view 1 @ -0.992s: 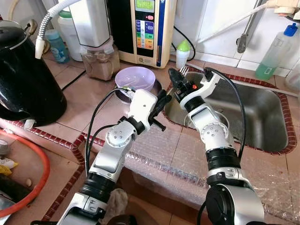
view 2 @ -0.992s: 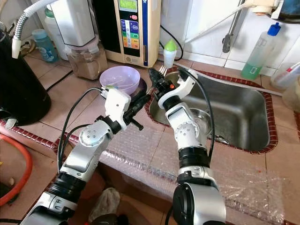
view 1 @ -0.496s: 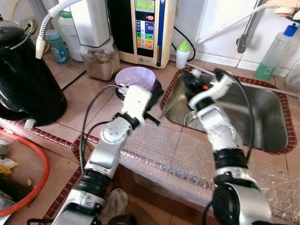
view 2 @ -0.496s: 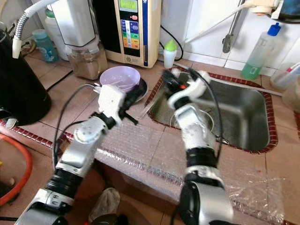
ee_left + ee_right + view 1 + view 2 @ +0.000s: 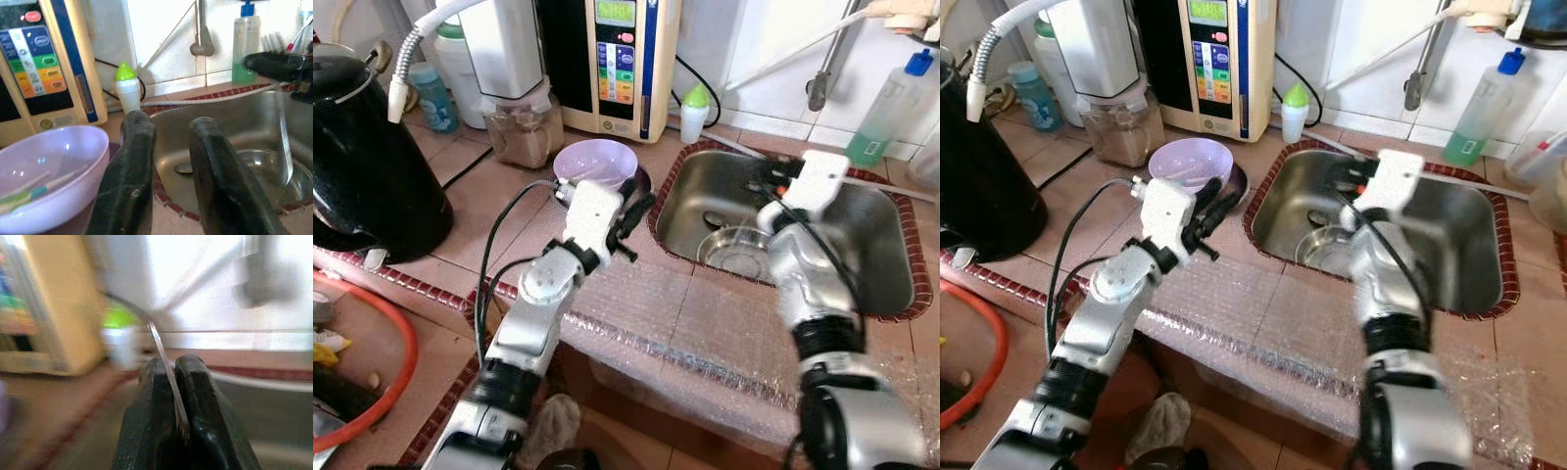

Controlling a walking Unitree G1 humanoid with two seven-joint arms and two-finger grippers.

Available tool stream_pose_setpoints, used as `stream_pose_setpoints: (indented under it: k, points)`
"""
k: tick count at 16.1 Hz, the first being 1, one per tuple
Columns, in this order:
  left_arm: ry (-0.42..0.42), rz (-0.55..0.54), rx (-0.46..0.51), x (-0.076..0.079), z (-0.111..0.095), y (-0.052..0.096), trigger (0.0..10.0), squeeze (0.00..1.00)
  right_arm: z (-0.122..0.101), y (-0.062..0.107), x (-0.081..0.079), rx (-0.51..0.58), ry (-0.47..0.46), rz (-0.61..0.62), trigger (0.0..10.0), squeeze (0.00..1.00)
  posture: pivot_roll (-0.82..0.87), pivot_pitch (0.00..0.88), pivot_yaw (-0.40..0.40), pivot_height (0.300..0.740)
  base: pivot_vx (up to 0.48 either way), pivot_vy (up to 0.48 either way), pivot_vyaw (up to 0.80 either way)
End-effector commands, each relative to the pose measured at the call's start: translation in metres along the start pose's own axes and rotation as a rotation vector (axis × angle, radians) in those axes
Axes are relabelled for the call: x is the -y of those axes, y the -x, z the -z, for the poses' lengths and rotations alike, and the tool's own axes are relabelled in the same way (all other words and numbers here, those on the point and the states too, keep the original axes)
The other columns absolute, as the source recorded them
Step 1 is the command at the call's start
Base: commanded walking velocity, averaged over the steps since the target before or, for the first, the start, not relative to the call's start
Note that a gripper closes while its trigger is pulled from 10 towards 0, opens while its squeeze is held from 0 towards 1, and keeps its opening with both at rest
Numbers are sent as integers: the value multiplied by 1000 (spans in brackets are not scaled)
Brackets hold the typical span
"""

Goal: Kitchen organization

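My right gripper (image 5: 770,182) hangs over the steel sink (image 5: 876,250), shut on a thin metal fork (image 5: 168,369). In the left wrist view the fork's handle points down toward a round metal bowl (image 5: 736,253) on the sink floor. My left gripper (image 5: 632,210) is open and empty, hovering over the counter beside a purple bowl (image 5: 597,160). That bowl rests on a dark plate left of the sink and holds a few thin sticks (image 5: 29,188).
A black kettle (image 5: 362,166) stands at the left. Along the back wall are a jar of brown powder (image 5: 519,129), a water purifier (image 5: 622,59), a green-capped bottle (image 5: 695,110) and a green soap bottle (image 5: 893,103). Bubble wrap (image 5: 705,323) covers the counter front.
My right gripper has swung the fork from the sink's left rim to over the sink's middle. The left gripper drew back a little toward the purple bowl.
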State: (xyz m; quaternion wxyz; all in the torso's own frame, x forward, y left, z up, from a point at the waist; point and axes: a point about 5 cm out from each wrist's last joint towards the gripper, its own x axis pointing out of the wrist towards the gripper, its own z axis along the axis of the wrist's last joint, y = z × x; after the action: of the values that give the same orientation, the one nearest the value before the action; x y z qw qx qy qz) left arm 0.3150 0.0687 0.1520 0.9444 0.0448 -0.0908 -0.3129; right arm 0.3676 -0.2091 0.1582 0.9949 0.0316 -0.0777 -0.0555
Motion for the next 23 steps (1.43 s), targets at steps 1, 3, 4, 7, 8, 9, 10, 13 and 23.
stream_pose_setpoints:
  k: [1, 3, 4, 7, 8, 9, 10, 13, 23]
  points:
    - [-16, -38, -7, -8, 0, 5, 10000, 1000, -8, -4, 0, 48, 88, 28, 0, 0, -18, 0, 46, 740, 0, 0, 0]
    - [-42, -99, -21, -18, 2, 11, 10000, 1000, 3, -1, 0, 29, 251, 14, 0, 0, -11, 0, 41, 740, 0, 0, 0]
    - [-61, -120, -28, -22, 3, 13, 10000, 1000, 10, 1, 0, -3, 228, 11, 0, 0, -9, 0, 39, 740, 0, 0, 0]
    - [-90, -180, -54, -32, 6, 16, 10000, 1000, 38, 9, 9, -156, 118, 68, 10000, 1000, -7, 0, 38, 740, 0, 0, 0]
    - [-99, -217, -58, -38, 6, 17, 10000, 1000, 42, 12, 13, -170, 100, 91, 10000, 1000, -7, 0, 38, 740, 0, 0, 0]
    - [-107, -234, -63, -41, 6, 17, 10000, 1000, 44, 13, 15, -178, 94, 96, 10000, 1000, -7, 0, 38, 740, 0, 0, 0]
    - [-122, -270, -73, -49, 7, 17, 10000, 1000, 49, 15, 18, -197, 78, 107, 10000, 1000, -19, 0, 45, 740, 0, 0, 0]
    - [-136, -334, -102, -64, 9, 17, 10000, 1000, 55, 20, 22, -223, 28, 122, 10000, 1000, -32, 0, 51, 740, 0, 0, 0]
    - [-58, -418, -143, -85, 21, 1, 10000, 451, 75, 52, -16, -232, -53, -138, 10000, 1000, -70, 0, 71, 740, 0, 0, 0]
